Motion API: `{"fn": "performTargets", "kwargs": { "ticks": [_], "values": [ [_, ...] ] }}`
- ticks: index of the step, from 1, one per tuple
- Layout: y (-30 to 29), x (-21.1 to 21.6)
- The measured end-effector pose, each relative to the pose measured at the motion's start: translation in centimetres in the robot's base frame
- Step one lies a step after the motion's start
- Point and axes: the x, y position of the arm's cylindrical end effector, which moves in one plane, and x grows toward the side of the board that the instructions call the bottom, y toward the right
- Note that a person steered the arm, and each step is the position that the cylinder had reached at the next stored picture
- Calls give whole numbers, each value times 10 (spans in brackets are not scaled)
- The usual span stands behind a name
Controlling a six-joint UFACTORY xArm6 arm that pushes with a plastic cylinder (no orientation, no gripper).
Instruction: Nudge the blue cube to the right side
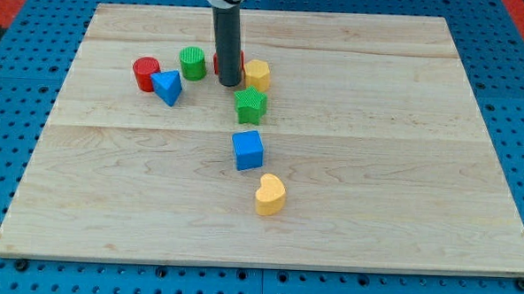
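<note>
My tip (228,83) sits beyond the green star (250,105) and blue cube (248,150).

A pale wood board (403,171) fills most of the view. Blue pegboard (7,109) surrounds it from 3 through 9 o'clock; red pegboard (20,3) shows at 10 and 2 o'clock.

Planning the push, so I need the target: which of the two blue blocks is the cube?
The blue cube at the board's centre, between the green star and yellow heart. The blue triangle sits upper left.
</note>
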Motion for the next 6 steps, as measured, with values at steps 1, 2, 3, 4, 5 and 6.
{"fn": "performTargets", "kwargs": {
  "ticks": [1, 2, 3, 4, 5, 6],
  "values": [
    [-24, 59],
    [-36, 106],
    [17, 129],
    [-7, 124],
    [-31, 47],
    [-39, 1]
  ]
}}
